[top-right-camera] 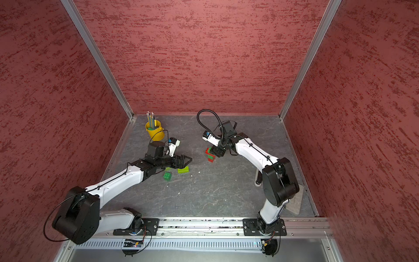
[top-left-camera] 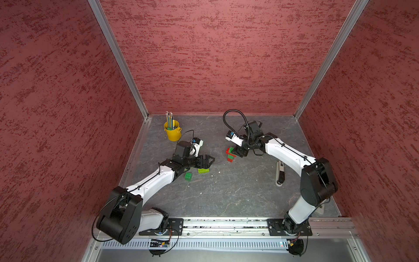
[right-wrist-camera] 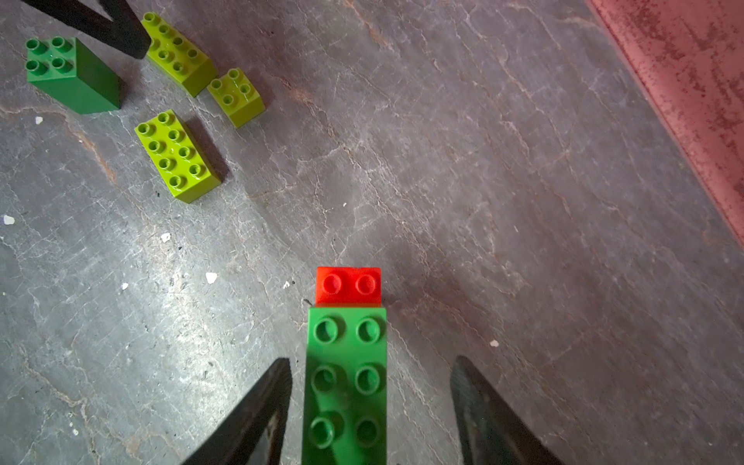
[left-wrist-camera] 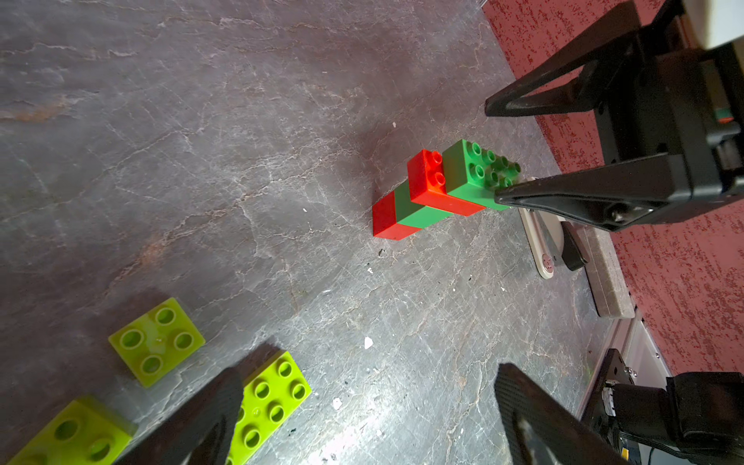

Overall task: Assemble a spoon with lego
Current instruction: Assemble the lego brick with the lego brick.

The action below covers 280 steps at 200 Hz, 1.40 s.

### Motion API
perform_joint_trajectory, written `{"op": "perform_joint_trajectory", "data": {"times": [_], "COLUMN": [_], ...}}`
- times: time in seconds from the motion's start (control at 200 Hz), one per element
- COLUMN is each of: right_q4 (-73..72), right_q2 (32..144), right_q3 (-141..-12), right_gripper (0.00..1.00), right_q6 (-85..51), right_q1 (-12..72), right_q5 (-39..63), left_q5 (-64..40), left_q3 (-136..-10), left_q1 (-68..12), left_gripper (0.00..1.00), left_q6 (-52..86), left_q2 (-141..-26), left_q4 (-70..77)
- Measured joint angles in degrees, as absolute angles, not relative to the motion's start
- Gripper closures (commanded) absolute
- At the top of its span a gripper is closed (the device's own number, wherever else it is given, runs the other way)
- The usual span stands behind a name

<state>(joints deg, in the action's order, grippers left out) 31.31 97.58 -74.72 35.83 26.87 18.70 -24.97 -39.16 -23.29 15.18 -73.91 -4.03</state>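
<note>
The partly built spoon (top-left-camera: pixel 230 154) is resting on the desk (top-left-camera: pixel 238 192), toward the back and right of centre. It is a stepped strip of red and dark-green bricks, ending in a dark-green oblong brick (right-wrist-camera: pixel 346 374). The right gripper (right-wrist-camera: pixel 370 362) is straddling that oblong brick. Its fingers (right-wrist-camera: pixel 261 402) are standing apart with a clear gap on one side, so they are pinching nothing. The left gripper (top-left-camera: pixel 207 160) is hovering with its fingers spread wide above the loose lego (right-wrist-camera: pixel 177 155), which is three lime-green bricks and one dark-green square brick (right-wrist-camera: pixel 72 76), all sitting on the desk. Near the back, a yellow bucket (top-left-camera: pixel 174 136) is holding a bunch of pencils (top-left-camera: pixel 169 116) standing upright. A white-and-black tool (top-left-camera: pixel 280 173) is lying beside the right arm.
</note>
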Motion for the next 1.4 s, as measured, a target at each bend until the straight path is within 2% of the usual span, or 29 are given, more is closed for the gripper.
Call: {"op": "perform_joint_trajectory", "data": {"times": [0.326, 0.606, 0.867, 1.403], "right_q4": [31.3, 33.0, 38.5, 37.8], "right_q2": [99.4, 100.3, 104.0, 103.9], "right_q3": [-74.7, -75.4, -81.0, -80.5], "right_gripper": [0.53, 0.75, 0.81, 0.88], "right_q6": [35.3, 38.8, 45.8, 46.6], "right_q1": [27.3, 27.3, 27.3, 27.8], "right_q5": [19.1, 19.9, 22.1, 19.8], "left_q5": [-24.9, -25.0, -24.7, -23.9], "left_q3": [-39.2, -39.2, -38.0, -37.7], "left_q1": [-22.8, -22.6, -22.4, -22.1], "left_gripper": [0.01, 0.0, 0.01, 0.0], "left_q6": [15.2, 15.2, 15.2, 15.2], "left_q2": [-73.9, -73.9, -73.0, -72.8], "left_q4": [-4.3, -4.7, -5.1, -5.3]}}
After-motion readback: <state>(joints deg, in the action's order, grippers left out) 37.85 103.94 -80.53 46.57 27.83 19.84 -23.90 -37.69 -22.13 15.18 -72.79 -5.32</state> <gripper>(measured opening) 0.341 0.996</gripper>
